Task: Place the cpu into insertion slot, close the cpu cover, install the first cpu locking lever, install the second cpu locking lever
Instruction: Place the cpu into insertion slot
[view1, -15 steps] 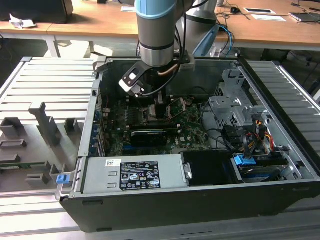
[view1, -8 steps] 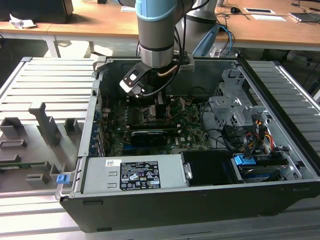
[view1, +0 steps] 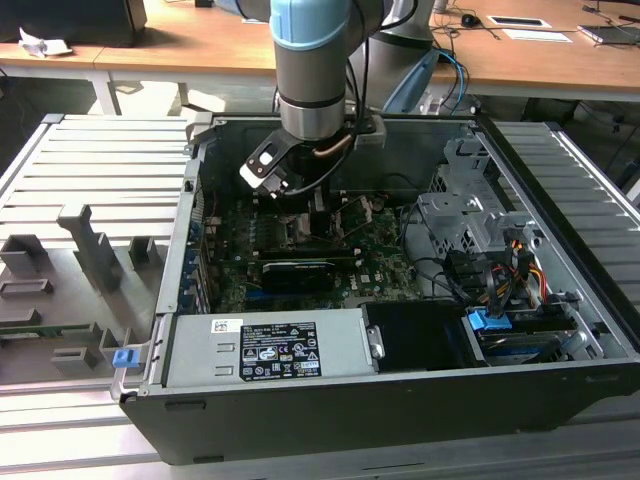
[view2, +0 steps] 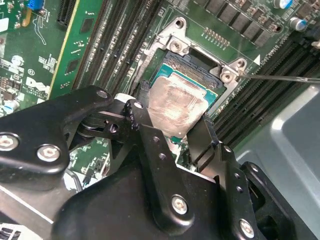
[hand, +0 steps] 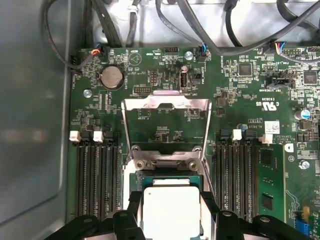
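I'm hovering my black two-fingered gripper (view2: 169, 119) low over the green motherboard (hand: 240, 95). In the exterior view it is working at roughly eleven o'clock from the middle of the open black computer case (view1: 400, 420), with the grey labelled power supply box (view1: 270, 350) sitting at six o'clock from me. I'm pinching the small flat square chip with the dull silvery-grey metal top (view2: 182, 102), the cpu, by two opposite edges. The fingers (view2: 137, 117) are closing against its sides rather than over its face, which, I judge, is keeping the chip level and square to the insertion slot (hand: 167, 170). The cpu is sitting right at that slot, apparently down in it or just touching; I can't tell whether it is fully seated. The thin silvery metal square frame (hand: 165, 102), the cpu cover, is standing swung up on its hinge, clear of the socket, leaving me room to come straight down. A thin metal rod (view2: 280, 77), probably a locking lever, is jutting out from a socket corner, unlatched.
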